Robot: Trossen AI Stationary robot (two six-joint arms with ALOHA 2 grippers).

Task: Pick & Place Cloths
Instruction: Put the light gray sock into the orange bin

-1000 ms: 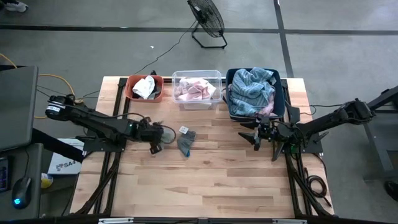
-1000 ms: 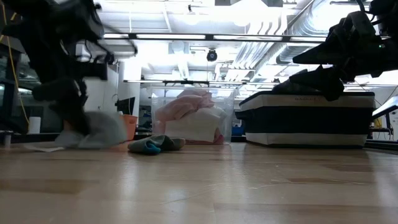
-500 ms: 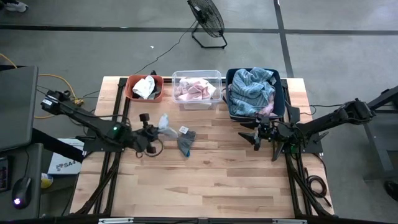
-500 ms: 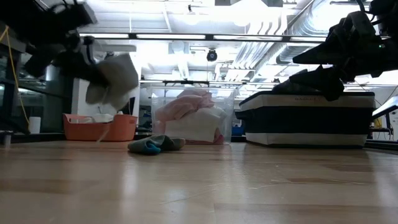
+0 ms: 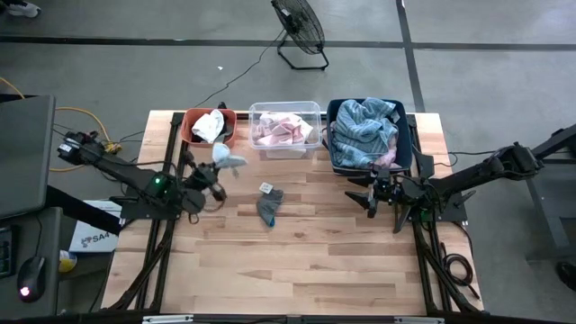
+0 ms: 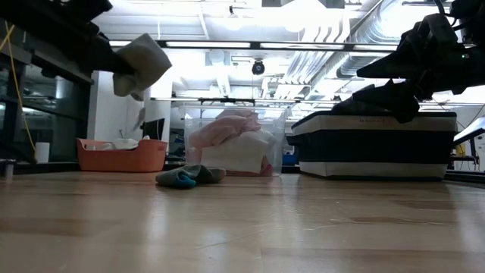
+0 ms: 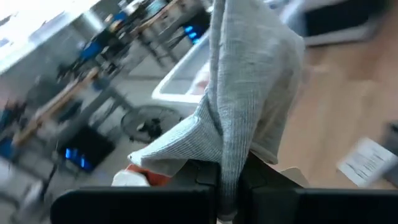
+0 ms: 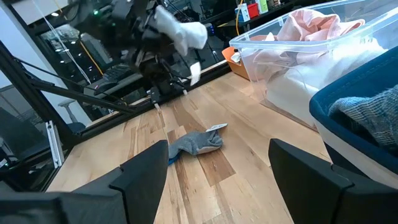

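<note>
My left gripper (image 5: 213, 174) is shut on a small grey cloth (image 5: 227, 161), held high in the air just short of the orange bin (image 5: 189, 137); in the low view the cloth (image 6: 142, 64) hangs well above the tabletop. A second grey cloth with a blue edge (image 5: 268, 206) lies flat on the table with a white tag (image 5: 265, 187) beside it; it also shows in the right wrist view (image 8: 195, 142). My right gripper (image 5: 374, 194) waits open by the dark blue bin (image 5: 409, 144), its fingers wide apart in its own view (image 8: 217, 186). My left gripper pinches the small grey cloth between its two fingers at a bunched fold near one end (image 7: 227, 175). The cloth is lifted clear of the table. Its loose part (image 7: 249, 93) stands beyond the fingers in the wrist view and droops beside them in the low view.
Three bins stand in a row along the far edge: the orange bin with a white cloth (image 5: 211, 125), a clear bin (image 5: 285, 110) with pink and white cloths, and the dark blue bin with a blue-striped cloth (image 5: 364, 130). Bare wood fills the near half (image 5: 297, 270).
My left gripper has risen from the tabletop with the small grey cloth and swung toward the far edge and the orange bin. The cloth, bunched on the table a second ago, is now lifted clear. The right arm and the other grey cloth have kept still.
</note>
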